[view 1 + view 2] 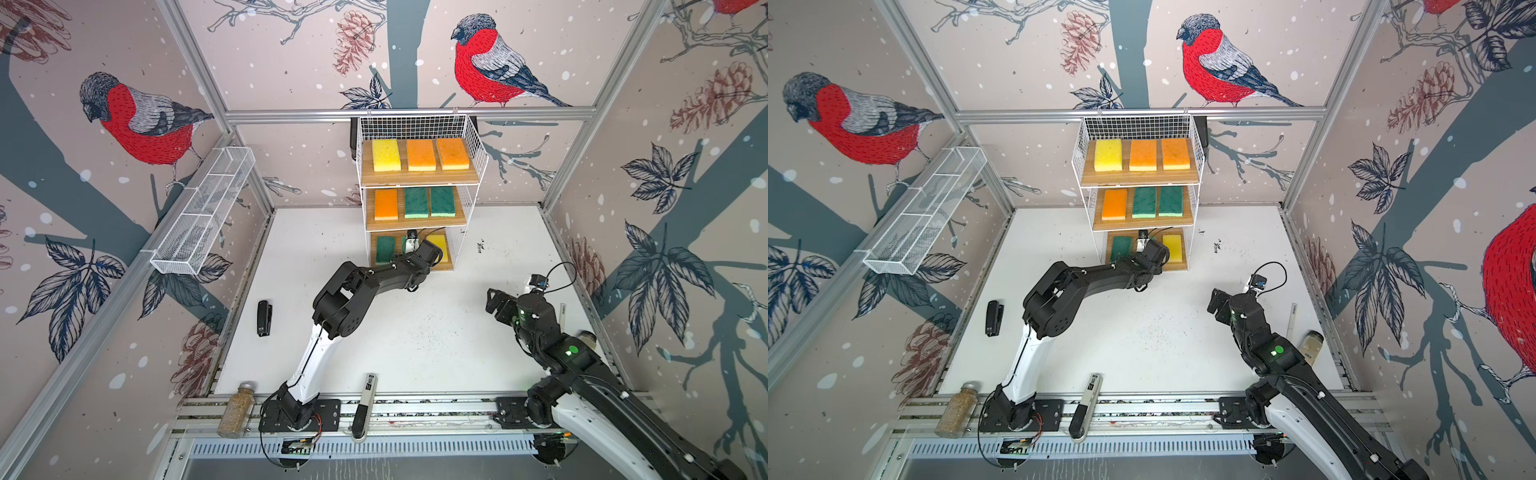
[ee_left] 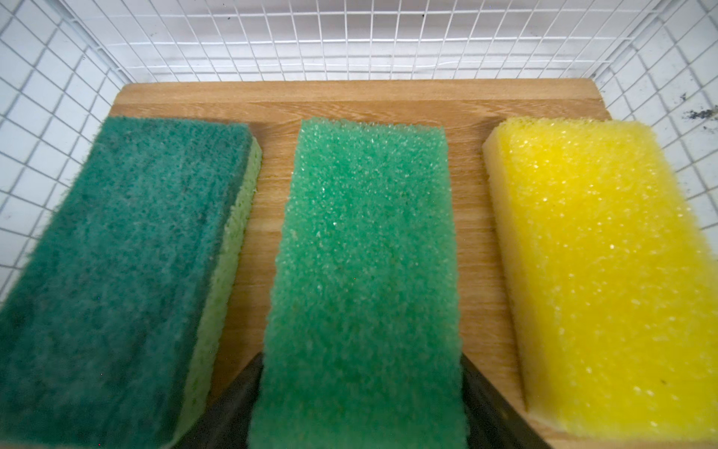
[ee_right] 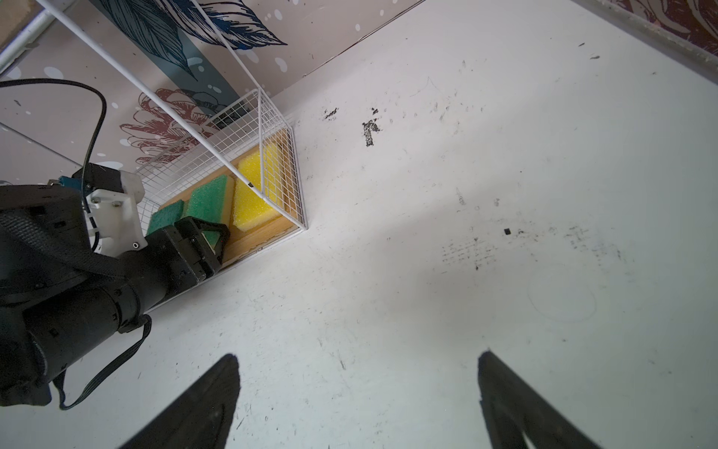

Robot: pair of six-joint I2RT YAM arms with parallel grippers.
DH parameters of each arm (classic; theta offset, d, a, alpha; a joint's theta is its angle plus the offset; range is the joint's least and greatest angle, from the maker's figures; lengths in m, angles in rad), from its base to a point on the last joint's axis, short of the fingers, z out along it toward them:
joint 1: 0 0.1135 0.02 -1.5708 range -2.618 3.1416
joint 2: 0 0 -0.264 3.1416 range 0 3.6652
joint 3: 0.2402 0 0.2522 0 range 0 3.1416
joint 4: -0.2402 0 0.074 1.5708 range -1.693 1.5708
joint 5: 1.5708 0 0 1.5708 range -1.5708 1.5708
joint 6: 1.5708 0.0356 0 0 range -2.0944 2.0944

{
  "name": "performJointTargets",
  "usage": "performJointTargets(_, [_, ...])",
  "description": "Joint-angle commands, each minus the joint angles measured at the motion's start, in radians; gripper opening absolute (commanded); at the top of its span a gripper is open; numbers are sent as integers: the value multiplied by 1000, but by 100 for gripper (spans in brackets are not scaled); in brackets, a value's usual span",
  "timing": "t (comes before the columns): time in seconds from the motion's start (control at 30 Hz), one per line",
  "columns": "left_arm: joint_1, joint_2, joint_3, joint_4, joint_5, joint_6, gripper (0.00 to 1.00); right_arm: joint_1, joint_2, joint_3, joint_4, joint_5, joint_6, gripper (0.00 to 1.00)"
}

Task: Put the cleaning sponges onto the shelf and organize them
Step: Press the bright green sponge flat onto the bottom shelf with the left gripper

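Tight quarters in the bottom tier of the shelf (image 1: 419, 178)! White wire grid walls it at the back and at both ends. In both top views the middle board (image 1: 411, 225) overhangs it from above, so the only way in is the shelf's open front.

On the bottom board (image 2: 349, 101) the light green sponge (image 2: 361, 252) lies flat in the middle slot, its long sides running toward the shelf's back. A narrow strip of bare wood parts it from the dark green sponge (image 2: 128, 252) at the shelf's left end. A wider strip parts it from the yellow sponge (image 2: 606, 272) at the shelf's right end, and a band of bare board lies between its far end and the back grid.

The left gripper (image 2: 360, 355) is right on it: one dark finger (image 2: 229, 412) against each long side, at the end nearest the shelf's front, pinching the light green sponge. The left arm (image 1: 332, 307) folds sharply at the elbow, forearm stretched low and nearly level to the shelf's front lip.

Six more sponges (image 1: 420, 154) sit three abreast on the shelf's two upper boards. In front of the shelf runs a broad stretch of white table (image 3: 427, 252). Over it, well apart from the shelf, hangs the right gripper (image 3: 358, 353), fingers spread wide, its arm drawn back and bent.
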Motion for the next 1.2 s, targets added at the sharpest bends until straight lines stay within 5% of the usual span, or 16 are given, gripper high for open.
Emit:
performJointTargets(0.0, [2,0,2,-20,-2,-8,72,0,-2,7,7,-2,0,95])
performJointTargets(1.17, [0,-72,-48,-16,54,-40,77,0,-18,16,-18,-5,11,96])
